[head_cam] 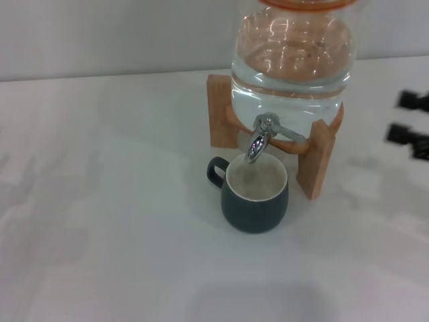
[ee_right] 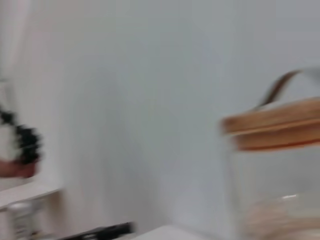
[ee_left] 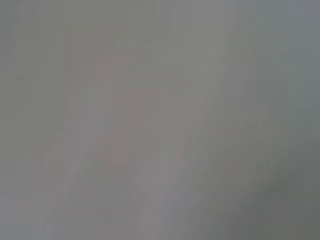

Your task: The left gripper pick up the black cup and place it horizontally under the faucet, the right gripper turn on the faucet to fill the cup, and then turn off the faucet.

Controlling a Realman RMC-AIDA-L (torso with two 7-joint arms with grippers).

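Note:
The black cup [head_cam: 255,194] stands upright on the white table, directly under the spout of the chrome faucet [head_cam: 261,137], its loop handle pointing left. The cream inside shows; I cannot tell if it holds water. The faucet sits on a clear glass water jar [head_cam: 293,60] on a wooden stand [head_cam: 316,157]. My right gripper [head_cam: 410,123] shows at the right edge of the head view as two separated black fingertips, open and empty, well right of the faucet. My left gripper is out of view. The jar's wooden lid [ee_right: 272,127] shows in the right wrist view.
The white table [head_cam: 100,201] spreads to the left and front of the cup. A pale wall [head_cam: 100,33] runs behind the table. The left wrist view shows only a blank grey surface.

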